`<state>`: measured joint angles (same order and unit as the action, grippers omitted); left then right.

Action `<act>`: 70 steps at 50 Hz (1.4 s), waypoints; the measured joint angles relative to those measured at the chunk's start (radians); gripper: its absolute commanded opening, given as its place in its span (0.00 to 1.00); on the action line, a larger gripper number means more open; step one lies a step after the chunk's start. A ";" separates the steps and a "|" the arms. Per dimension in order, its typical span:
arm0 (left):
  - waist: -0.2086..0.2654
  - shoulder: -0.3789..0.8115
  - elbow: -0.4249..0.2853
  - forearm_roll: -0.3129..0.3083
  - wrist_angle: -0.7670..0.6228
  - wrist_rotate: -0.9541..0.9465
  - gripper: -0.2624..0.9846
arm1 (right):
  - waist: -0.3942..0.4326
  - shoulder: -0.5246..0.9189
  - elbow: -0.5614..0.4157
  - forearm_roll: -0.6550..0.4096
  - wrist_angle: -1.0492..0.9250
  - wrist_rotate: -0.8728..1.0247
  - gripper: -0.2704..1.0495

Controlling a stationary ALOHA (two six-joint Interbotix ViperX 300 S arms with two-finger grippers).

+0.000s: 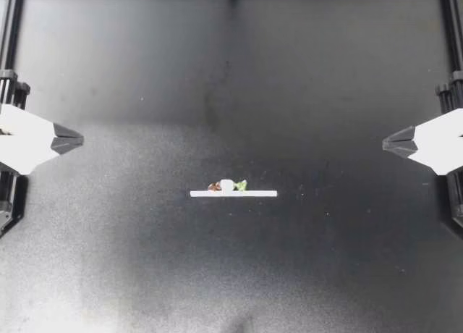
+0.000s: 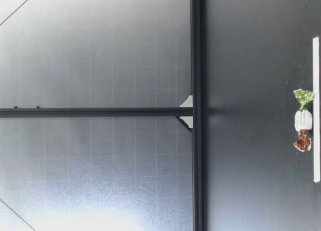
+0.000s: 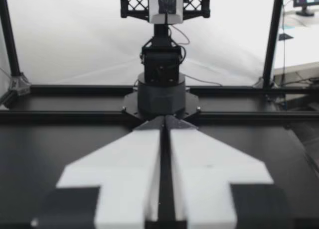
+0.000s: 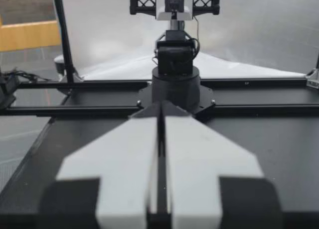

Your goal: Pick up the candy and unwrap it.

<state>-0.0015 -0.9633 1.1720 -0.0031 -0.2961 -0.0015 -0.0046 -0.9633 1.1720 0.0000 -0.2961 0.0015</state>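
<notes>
Candy (image 1: 227, 185): lies flat near the middle of the table (image 1: 231, 79), wrapped, with a white body between one green twisted end and one brown twisted end. In the top view the brown end points toward my left side and the green end toward my right. It sits just beside a white strip (image 1: 233, 194), along the strip's long edge and near its mid-length. Whether the two touch cannot be confirmed.

Low view: the candy (image 2: 303, 120) rests on the table surface on the far side of the strip (image 2: 316, 110) from that camera. No gripper appears there.

Left gripper (image 1: 79, 139): at my left edge of the table, well apart from the candy, tips pointing toward the middle. The left wrist view shows its fingers (image 3: 134, 169) pressed together with only a thin dark seam between them, nothing held.

Right gripper (image 1: 385, 142): at my right edge, well apart from the candy, tips pointing inward. In the right wrist view its fingers (image 4: 127, 164) are likewise closed together and empty.

Each wrist view faces the opposite arm's base across the table.
</notes>
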 measured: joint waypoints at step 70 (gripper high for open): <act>0.006 0.087 0.081 0.000 -0.072 0.018 0.14 | -0.089 1.115 -0.597 0.002 0.575 0.080 0.60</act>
<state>0.0046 -0.8759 1.2533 -0.0031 -0.3682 0.0169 -0.0936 0.1519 0.5752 0.0015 0.2792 0.0813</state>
